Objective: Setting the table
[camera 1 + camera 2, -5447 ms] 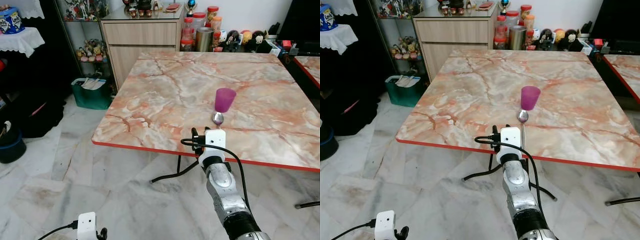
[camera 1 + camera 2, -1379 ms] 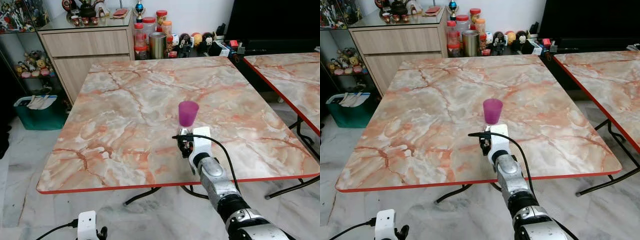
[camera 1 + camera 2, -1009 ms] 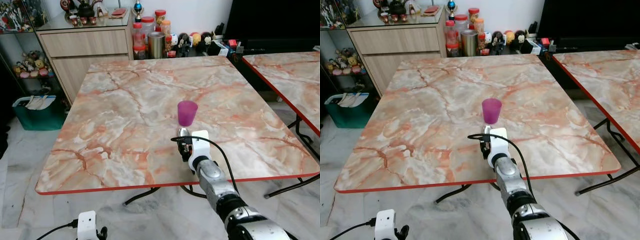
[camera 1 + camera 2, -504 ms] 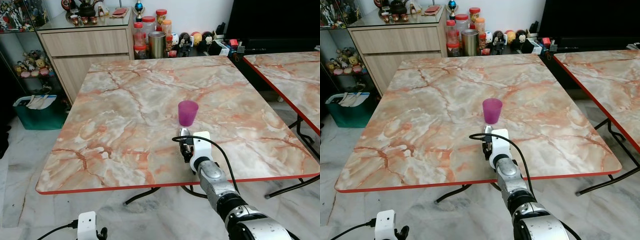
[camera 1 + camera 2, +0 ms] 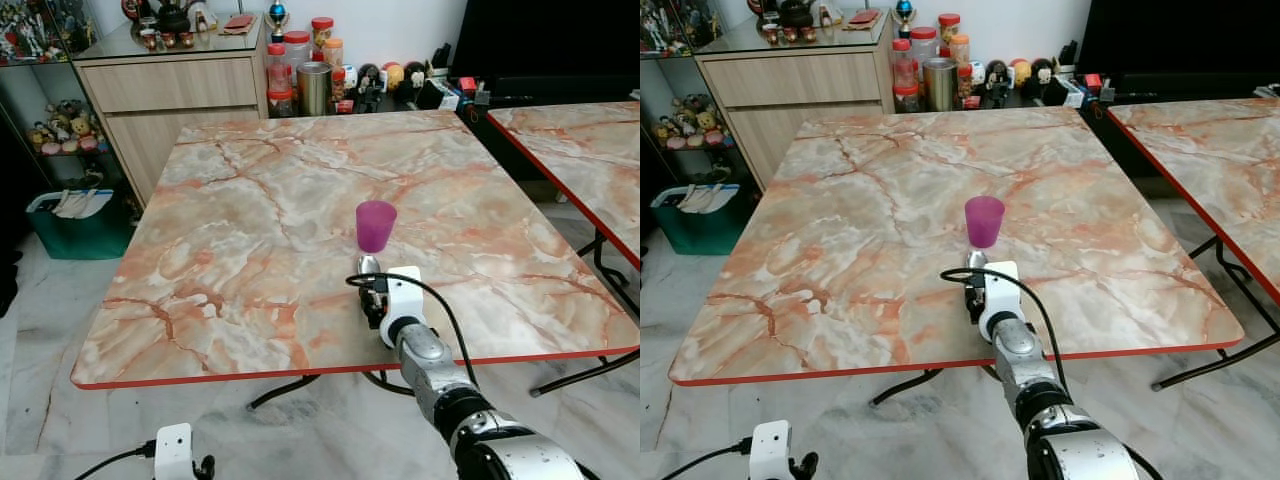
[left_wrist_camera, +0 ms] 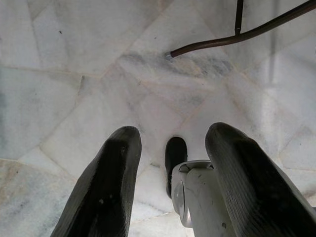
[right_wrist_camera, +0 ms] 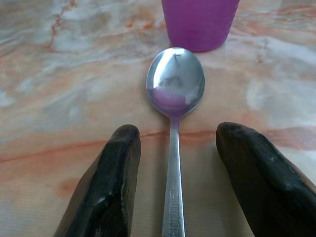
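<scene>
Picking up: spoon (image 7: 175,94) just before cup (image 7: 199,22)
Right gripper (image 7: 174,182): fingers spread, straddling handle
Next: close on handle

A cup (image 5: 376,225) stands on the table (image 5: 240,230), near the middle. A spoon (image 7: 174,118) lies flat on the table just in front of the cup, with its bowl end nearest the cup. The right gripper (image 7: 173,182) sits low over the table, with one finger on each side of the spoon's handle and space between. The left gripper (image 6: 170,182) hangs down by the floor (image 6: 74,74), to the robot's left. A cabinet (image 5: 170,90) stands behind the table. Jars (image 5: 300,60) stand beside the cabinet. A second table (image 5: 585,150) is off to the right.
</scene>
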You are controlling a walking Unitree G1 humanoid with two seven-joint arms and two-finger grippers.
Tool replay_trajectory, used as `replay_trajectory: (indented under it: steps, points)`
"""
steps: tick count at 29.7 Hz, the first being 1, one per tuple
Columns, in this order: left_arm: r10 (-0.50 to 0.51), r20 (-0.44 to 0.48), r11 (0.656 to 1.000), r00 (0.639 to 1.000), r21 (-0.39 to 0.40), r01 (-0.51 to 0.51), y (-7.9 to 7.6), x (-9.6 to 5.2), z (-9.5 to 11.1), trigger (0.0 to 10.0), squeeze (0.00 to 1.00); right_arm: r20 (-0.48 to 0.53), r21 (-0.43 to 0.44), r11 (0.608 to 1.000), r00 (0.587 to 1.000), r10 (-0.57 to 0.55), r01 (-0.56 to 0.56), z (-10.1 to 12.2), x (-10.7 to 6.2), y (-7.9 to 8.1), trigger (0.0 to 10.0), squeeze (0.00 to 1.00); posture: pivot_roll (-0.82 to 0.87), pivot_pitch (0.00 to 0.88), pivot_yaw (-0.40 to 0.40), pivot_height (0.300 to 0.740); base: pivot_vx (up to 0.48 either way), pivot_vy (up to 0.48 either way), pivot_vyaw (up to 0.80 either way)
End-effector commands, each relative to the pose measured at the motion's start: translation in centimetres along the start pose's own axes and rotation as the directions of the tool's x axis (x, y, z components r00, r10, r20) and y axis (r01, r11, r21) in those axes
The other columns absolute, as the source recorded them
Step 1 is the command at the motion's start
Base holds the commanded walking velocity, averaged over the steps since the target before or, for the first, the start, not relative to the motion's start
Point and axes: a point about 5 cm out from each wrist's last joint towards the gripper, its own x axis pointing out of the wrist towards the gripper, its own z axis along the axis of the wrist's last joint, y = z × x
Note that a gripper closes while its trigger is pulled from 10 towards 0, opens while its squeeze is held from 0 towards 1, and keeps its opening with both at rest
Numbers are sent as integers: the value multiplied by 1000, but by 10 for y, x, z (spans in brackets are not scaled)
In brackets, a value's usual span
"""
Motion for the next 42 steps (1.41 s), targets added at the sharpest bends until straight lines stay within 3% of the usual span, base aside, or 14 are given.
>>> replay_trajectory:
  steps: [1,13,14,15,42]
  points:
    - [7,-26,1000,1000,-7,-7,2,-1,-5,10000,0,-4,-4,1000,1000,7,-7,2,1,1,10000,0,96,0,29,740,0,0,0]
    - [-4,-39,1000,999,-13,3,-1,-1,-7,10000,0,-57,-32,999,998,28,-30,-6,0,6,10000,0,93,0,25,740,0,0,0]
    - [-4,-39,1000,999,-14,4,-1,-1,-7,10000,0,-54,-29,999,998,33,-35,-6,0,6,4235,0,93,0,25,740,0,0,0]
    - [-5,-40,1000,999,-15,4,-1,-1,-7,10000,0,-50,-26,999,998,38,-40,-6,0,7,0,0,93,0,25,740,0,0,0]
    - [-21,-51,1000,998,10,21,-2,-1,-8,10000,0,-30,-42,997,997,69,-70,-1,1,15,0,0,94,0,21,740,0,0,0]
